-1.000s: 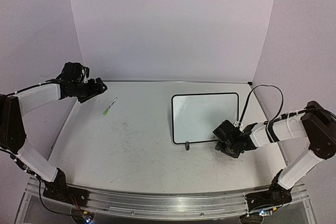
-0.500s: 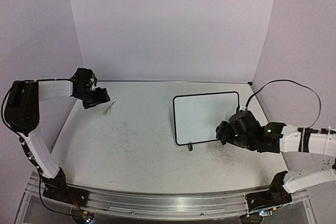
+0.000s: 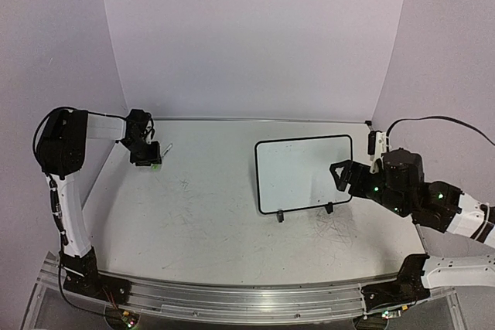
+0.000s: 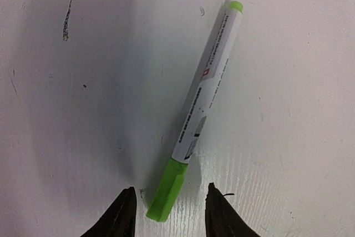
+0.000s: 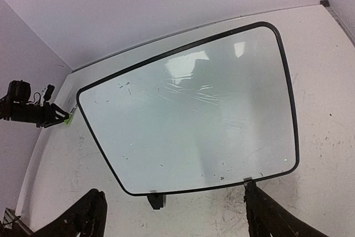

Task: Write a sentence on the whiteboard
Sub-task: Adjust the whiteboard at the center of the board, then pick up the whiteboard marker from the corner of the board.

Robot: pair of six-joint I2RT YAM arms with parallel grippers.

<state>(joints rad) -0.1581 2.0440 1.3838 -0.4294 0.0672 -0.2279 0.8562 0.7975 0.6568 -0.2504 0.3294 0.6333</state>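
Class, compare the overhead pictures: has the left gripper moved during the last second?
Yes. The left gripper has swung toward the near edge of the table, onto the green marker, which lies where it was. Its open fingers now straddle the marker's cap.

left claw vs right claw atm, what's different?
Left claw straddles the thick green end of the marker, pointing steeply down; right claw angles forward at the blank whiteboard, by its near edge, nothing between its fingers. Left claw's gap looks narrower than right claw's. Both are open, gripping nothing.
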